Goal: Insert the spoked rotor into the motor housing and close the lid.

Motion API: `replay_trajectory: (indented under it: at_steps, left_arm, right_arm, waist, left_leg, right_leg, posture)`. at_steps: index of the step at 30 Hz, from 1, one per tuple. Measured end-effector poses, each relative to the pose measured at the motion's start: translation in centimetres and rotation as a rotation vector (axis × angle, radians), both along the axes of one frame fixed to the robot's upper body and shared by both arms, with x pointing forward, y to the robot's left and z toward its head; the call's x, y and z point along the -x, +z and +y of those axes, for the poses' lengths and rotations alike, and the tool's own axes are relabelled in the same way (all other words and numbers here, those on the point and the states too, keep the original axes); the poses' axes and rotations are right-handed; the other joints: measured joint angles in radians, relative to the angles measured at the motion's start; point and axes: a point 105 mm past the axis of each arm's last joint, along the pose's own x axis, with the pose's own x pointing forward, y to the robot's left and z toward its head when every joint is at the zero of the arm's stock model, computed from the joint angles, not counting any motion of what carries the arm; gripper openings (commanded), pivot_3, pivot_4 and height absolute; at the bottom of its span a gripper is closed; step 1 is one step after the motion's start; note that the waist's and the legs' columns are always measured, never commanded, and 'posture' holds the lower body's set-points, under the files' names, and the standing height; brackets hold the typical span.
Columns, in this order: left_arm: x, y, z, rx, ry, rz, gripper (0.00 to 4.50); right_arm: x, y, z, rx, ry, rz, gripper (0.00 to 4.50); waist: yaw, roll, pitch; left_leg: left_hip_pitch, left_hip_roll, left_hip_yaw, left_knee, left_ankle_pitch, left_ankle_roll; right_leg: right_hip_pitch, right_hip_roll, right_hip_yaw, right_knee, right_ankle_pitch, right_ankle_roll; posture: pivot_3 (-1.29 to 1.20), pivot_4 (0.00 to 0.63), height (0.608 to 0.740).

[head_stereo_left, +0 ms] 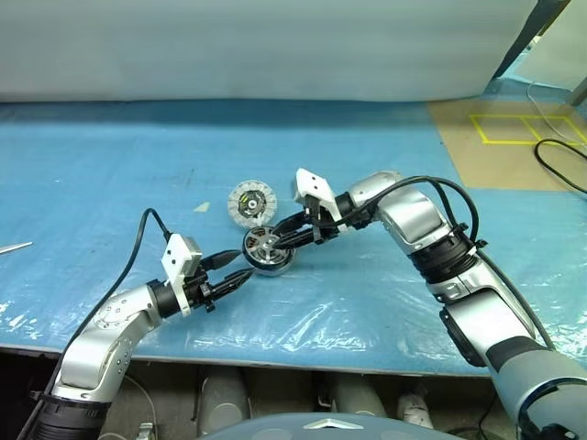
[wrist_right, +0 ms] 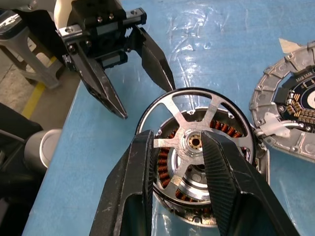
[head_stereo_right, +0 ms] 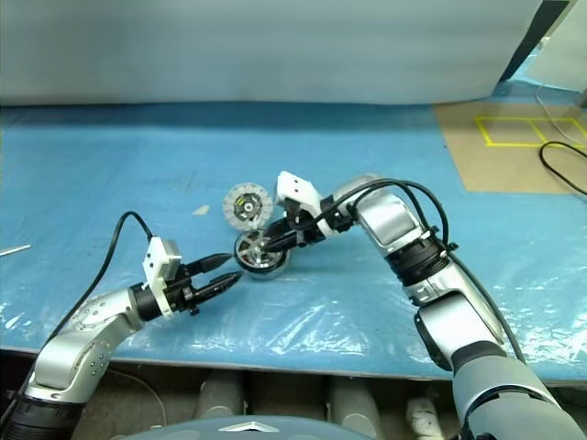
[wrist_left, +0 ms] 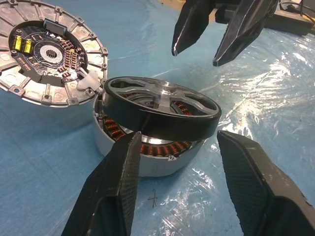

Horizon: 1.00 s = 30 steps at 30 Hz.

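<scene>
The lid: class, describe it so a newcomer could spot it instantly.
On the blue table, find the two round parts between the grippers. The lid lies flat behind the motor housing. It alone shows a circuit board ringed by pale segments, with no copper windings.

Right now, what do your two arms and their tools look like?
Both arms are silver-grey metal with black joint bands. Each wrist carries a white block mount, and a black cable loops from it back along the arm. The left tool and right tool each have two black, tapered fingers with ribbed inner pads. The right arm ends in a dark grey shell nearest the body.
</scene>
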Motion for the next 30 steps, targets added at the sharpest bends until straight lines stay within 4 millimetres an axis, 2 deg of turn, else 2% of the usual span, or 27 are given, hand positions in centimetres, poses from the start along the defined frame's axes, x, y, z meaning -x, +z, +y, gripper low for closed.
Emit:
replay_trajectory:
  at_steps: [2, 8, 13, 21, 22, 25, 30]
  left_arm:
    - [0.0, 0.0, 0.0, 0.001, -0.001, 0.001, 2.59]
    - [0.1, -0.1, 0.4, -0.004, 0.011, 0.005, 2.59]
    - [0.7, 0.0, 1.4, -0.019, 0.029, 0.013, 2.59]
    - [1.1, 0.7, 3.5, -0.058, 0.047, 0.004, 2.59]
    - [1.1, 0.6, 3.5, -0.057, 0.048, 0.005, 2.59]
    - [0.7, 0.9, 3.3, -0.054, 0.047, -0.009, 2.59]
    - [0.5, 0.7, 2.2, -0.036, 0.029, -0.012, 2.59]
  right_arm:
    - [0.2, 0.3, 0.5, -0.01, 0.013, 0.006, 1.57]
    - [0.6, -0.5, 0.8, 0.035, 0.033, 0.0, 3.32]
    - [0.0, -0.7, 0.9, 0.055, 0.006, -0.006, 3.32]
    - [-0.7, 1.4, 2.4, 0.025, -0.009, -0.008, 3.32]
    - [-0.9, 1.6, 2.4, 0.029, 0.004, -0.05, 3.32]
    - [-1.5, 0.6, 1.7, 0.117, 0.096, -0.254, 3.32]
    - [-1.3, -0.8, 1.0, 0.167, 0.222, -0.286, 3.32]
  waist:
    - [0.0, 0.0, 0.0]
    - [0.0, 0.0, 0.0]
    - [-0.003, 0.0, 0.0]
    - [0.001, 0.0, 0.0]
    - [0.003, 0.0, 0.0]
    - [0.006, 0.0, 0.0]
    - [-0.007, 0.0, 0.0]
  left_leg:
    - [0.0, 0.0, 0.0, 0.0, 0.0, 0.0]
    - [0.0, 0.0, 0.0, 0.0, 0.0, 0.0]
    - [0.0, 0.0, 0.0, 0.0, 0.0, 0.0]
    - [0.0, 0.0, 0.0, 0.0, 0.0, 0.0]
    - [0.0, 0.0, 0.0, -0.001, 0.0, 0.0]
    - [-0.001, 0.0, 0.0, 0.0, 0.0, 0.0]
    - [-0.002, 0.0, 0.0, 0.0, 0.0, 0.0]
  right_leg:
    - [0.0, 0.0, 0.0, 0.0, 0.0, 0.0]
    - [0.0, 0.0, 0.0, 0.0, 0.0, 0.0]
    - [0.0, 0.0, 0.0, 0.0, 0.0, 0.0]
    - [0.0, 0.0, 0.0, 0.0, 0.0, 0.0]
    - [0.0, 0.0, 0.0, 0.0, 0.0, 0.0]
    - [0.0, -0.001, -0.001, -0.001, 0.0, 0.0]
    - [-0.002, 0.0, 0.0, 0.0, 0.0, 0.0]
  posture:
    - [0.0, 0.15, 0.74]
    - [0.0, 0.15, 0.74]
    - [0.0, 0.15, 0.74]
    - [0.0, 0.15, 0.74]
    - [0.0, 0.15, 0.74]
    - [0.0, 0.15, 0.74]
    - [0.0, 0.15, 0.74]
